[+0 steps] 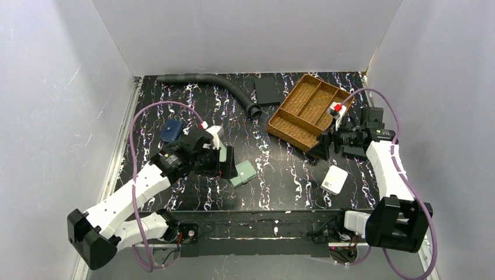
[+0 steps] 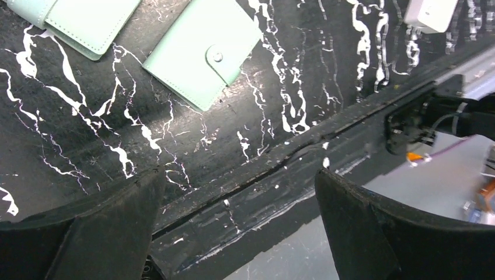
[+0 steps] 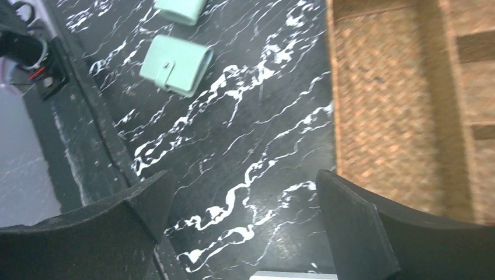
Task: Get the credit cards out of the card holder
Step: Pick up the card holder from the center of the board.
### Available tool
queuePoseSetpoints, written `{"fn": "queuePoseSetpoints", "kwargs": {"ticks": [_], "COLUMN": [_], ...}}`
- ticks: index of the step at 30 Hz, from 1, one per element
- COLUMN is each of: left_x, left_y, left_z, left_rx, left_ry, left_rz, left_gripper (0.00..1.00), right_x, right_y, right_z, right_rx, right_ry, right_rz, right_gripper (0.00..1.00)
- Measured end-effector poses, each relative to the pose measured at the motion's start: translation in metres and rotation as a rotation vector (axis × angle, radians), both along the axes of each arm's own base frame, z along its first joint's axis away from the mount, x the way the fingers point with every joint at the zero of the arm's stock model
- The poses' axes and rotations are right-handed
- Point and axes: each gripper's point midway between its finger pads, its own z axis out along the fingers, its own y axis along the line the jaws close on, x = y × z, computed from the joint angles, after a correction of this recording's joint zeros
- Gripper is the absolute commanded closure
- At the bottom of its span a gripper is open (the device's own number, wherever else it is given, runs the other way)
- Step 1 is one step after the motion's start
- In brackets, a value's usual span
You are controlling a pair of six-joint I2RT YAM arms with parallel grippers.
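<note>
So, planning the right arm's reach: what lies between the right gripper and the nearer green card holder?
Nothing: the right wrist view shows only bare marbled table between the right gripper and the card holder.

Bright even light, soft shadows; right wrist view slightly blurred.

Sage-green card holder [image 1: 243, 173], black table [image 1: 280, 169] veined white, brown woven tray [image 1: 300, 122], navy pouch [image 1: 171, 131], white box [image 1: 334, 179]

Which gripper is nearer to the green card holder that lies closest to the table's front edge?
Left. The left gripper hovers just left of the card holder, jaws open. The right gripper is far to its right, open beside the brown tray.
</note>
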Motion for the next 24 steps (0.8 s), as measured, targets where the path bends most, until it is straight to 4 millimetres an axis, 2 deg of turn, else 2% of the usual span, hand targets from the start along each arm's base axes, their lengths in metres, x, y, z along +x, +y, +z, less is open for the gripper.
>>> {"fn": "queuePoseSetpoints", "kwargs": {"ticks": [4,11,18,24], "left_x": [-0.003,-0.005,-0.006,-0.006], "left_y": [-0.010,-0.039,-0.045,-0.050], "left_z": [-0.012,-0.020,-0.025,-0.039], "left_rx": [0.103,0.238,0.306,0.395], "left_ry": [-0.013,-0.076,-0.124,-0.132], "left_rz": [0.005,-0.057,-0.052,-0.037], "left_gripper": [0.01,0.01,0.01,0.08], "right_x": [-0.019,-0.025,-0.040,-0.049], "right_y": [0.007,0.014,0.022,0.030], "right_z": [-0.024,-0.041,-0.044,-0.046], "right_rx": [0.037,0.079,0.099,0.107], "right_ry": [0.035,0.045,0.058,0.072], "right_rz": [0.062,0.144,0.232,0.294], "right_gripper": [0.00,0.00,0.00,0.00]}}
